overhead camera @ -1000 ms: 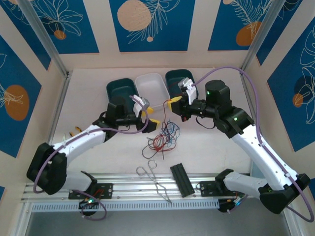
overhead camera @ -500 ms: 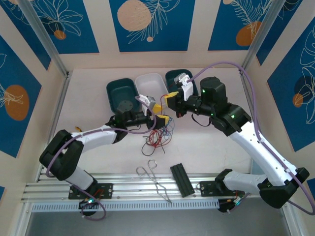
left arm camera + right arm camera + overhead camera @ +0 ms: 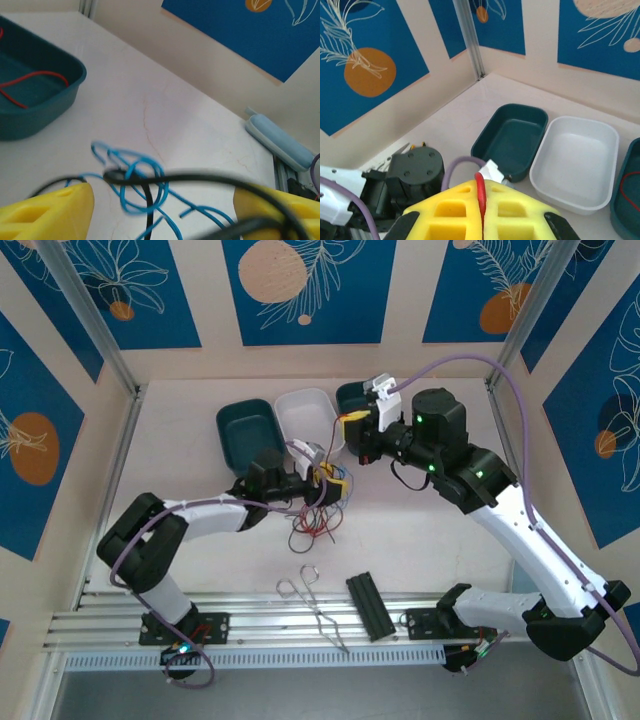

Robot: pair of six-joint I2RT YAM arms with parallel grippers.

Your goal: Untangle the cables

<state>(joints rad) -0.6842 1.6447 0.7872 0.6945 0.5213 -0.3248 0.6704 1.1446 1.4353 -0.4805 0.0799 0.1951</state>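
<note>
Right fingers on my arm, yellow and blocky, are clenched flat together on a thin red cable that runs up the seam between them. From above, they hang over the far middle of the pale table, just right of the white rectangular tray. That tray sits between the left dark teal tray and the right dark teal tray, and a second red cable lies inside the right one.

My left fingers are released and stand apart, low over the tangle of thin red, blue and black cables at the table's centre, nearer than the trays. A black cable crosses the gap between them; I cannot tell whether it touches either finger. A curly blue cable lies on the table just beyond. Nearer to me lie metal tongs and a black ribbed block.
</note>
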